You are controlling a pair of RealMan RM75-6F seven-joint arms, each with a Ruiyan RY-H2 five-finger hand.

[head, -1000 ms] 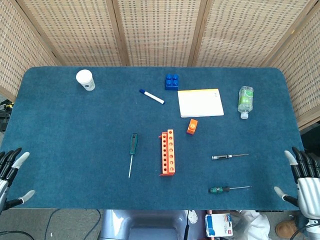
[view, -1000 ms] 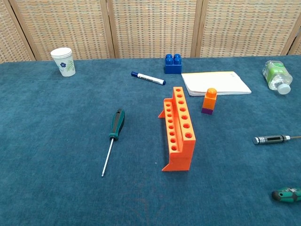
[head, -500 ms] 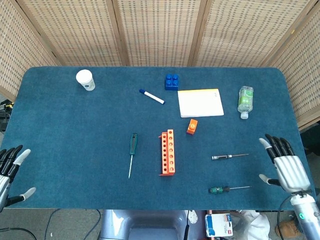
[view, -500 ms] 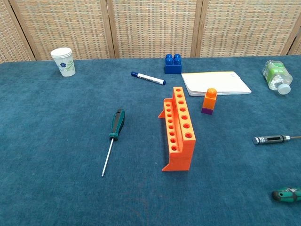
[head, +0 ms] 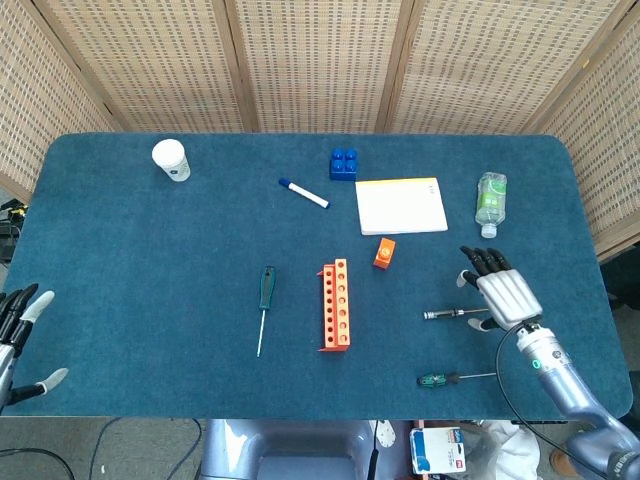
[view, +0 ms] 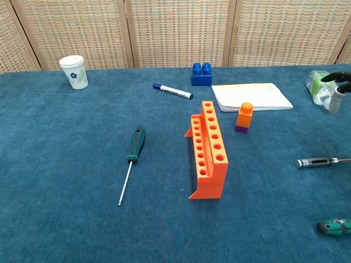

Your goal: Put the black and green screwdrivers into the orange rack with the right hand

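The orange rack (head: pixel 335 303) (view: pixel 208 150) stands mid-table with its holes empty. A black-handled screwdriver (head: pixel 458 313) (view: pixel 317 161) lies to its right, and a small green-handled screwdriver (head: pixel 455 378) (view: pixel 333 226) lies nearer the front edge. A longer screwdriver with a green and black handle (head: pixel 264 305) (view: pixel 133 156) lies left of the rack. My right hand (head: pixel 497 290) hovers over the tip end of the black screwdriver, fingers spread and holding nothing; only its fingertips (view: pixel 337 82) show in the chest view. My left hand (head: pixel 15 330) is open at the front left corner.
At the back are a paper cup (head: pixel 171 159), a blue marker (head: pixel 303 193), a blue block (head: pixel 344 163), a notepad (head: pixel 401 205) and a lying bottle (head: pixel 491 200). A small orange block (head: pixel 384 252) stands just right of the rack's far end.
My right hand has moved from the front right table edge inward and away from me, to above the black screwdriver's shaft. The left hand shifted slightly. No object has moved.
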